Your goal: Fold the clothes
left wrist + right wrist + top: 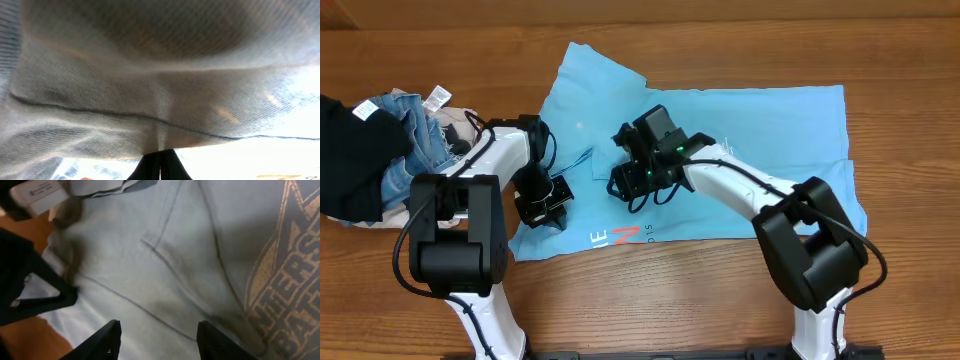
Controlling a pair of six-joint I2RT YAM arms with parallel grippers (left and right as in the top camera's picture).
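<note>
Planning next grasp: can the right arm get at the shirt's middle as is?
Likely yes. The right gripper hangs open just over the shirt, with bare cloth below it and nothing on top. The left gripper pinches the shirt's left edge, off to the side.

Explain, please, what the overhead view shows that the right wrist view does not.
Only overhead: the whole T-shirt spread on the wooden table, the left gripper at its near edge, and a pile of other clothes at the left. Only right wrist: gold printed lettering up close, a white label, and the right gripper open over the cloth. Both: the light-blue fabric and brown tabletop.
</note>
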